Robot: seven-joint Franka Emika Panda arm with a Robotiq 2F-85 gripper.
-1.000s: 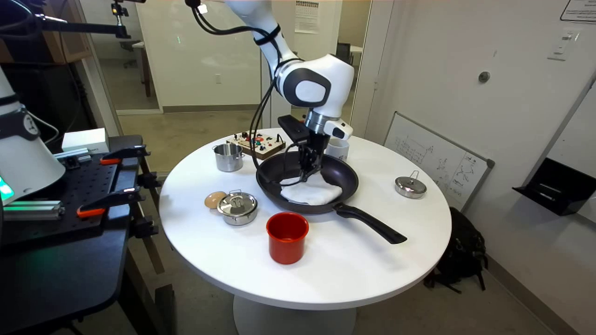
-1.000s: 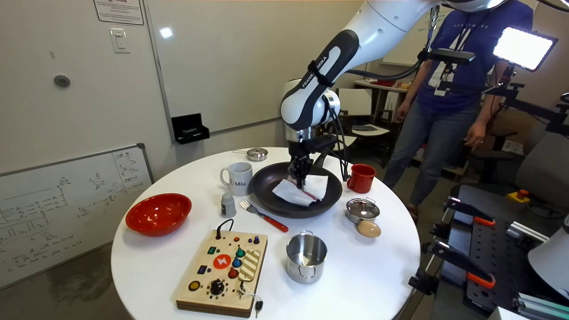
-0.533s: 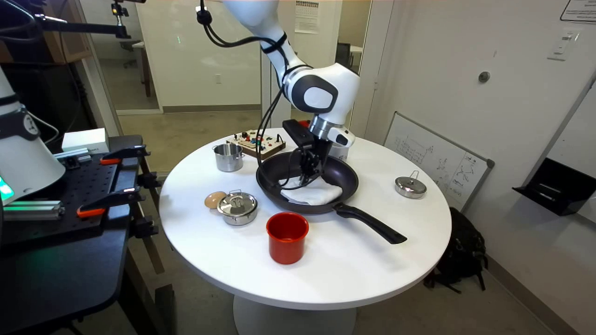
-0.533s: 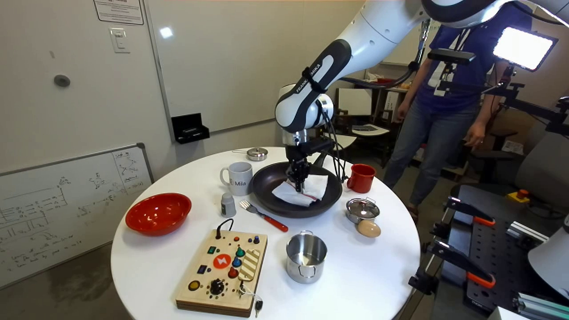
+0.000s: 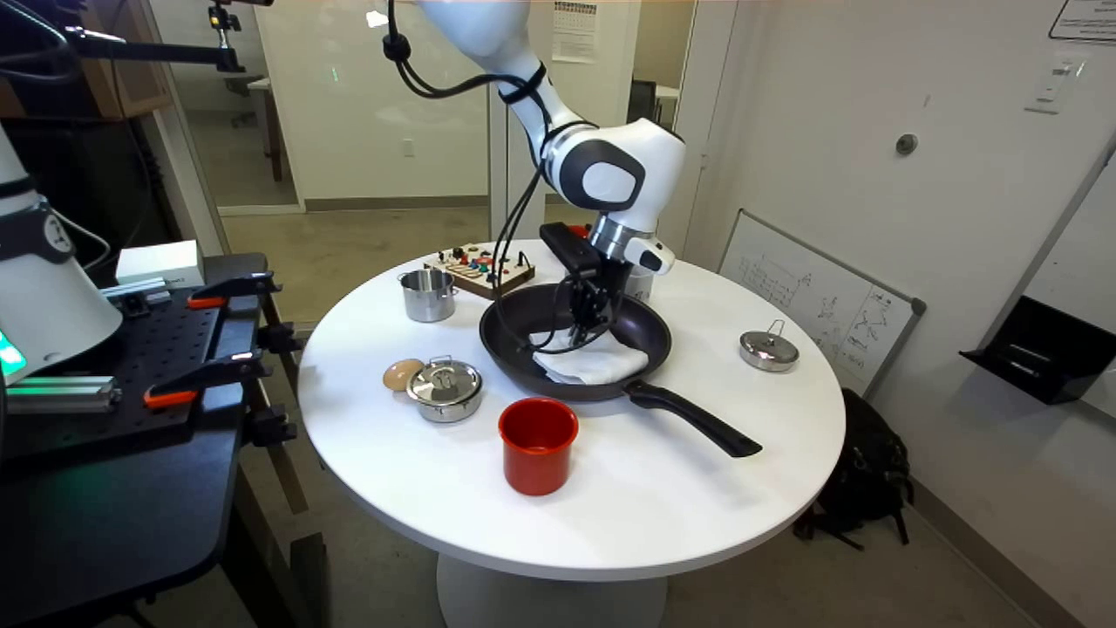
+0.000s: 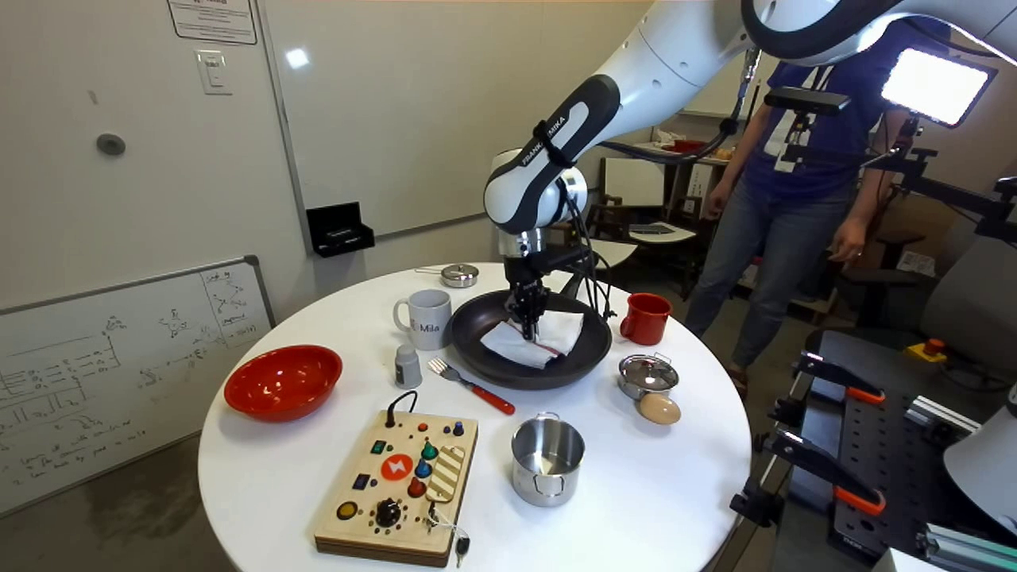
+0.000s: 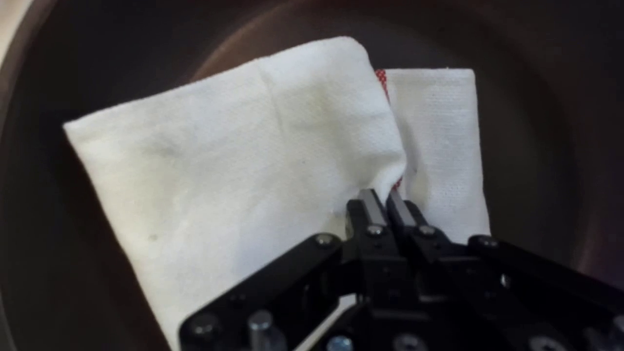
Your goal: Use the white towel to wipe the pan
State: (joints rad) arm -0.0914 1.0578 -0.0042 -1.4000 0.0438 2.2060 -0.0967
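Black end effector (image 7: 381,196) is pinching, tips nearly meeting, a fold of the squarish white cloth towel (image 7: 234,161) lying inside the round dark metal-looking pan (image 6: 470,318)! Light, limp, probably bunching easily, so that mid-pan fold is looking a sound hold.

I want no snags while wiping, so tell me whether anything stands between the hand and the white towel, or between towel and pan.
Nothing visible does. In the wrist view the hand is closed on the white towel, which already lies inside the pan. The towel's underside is hidden.
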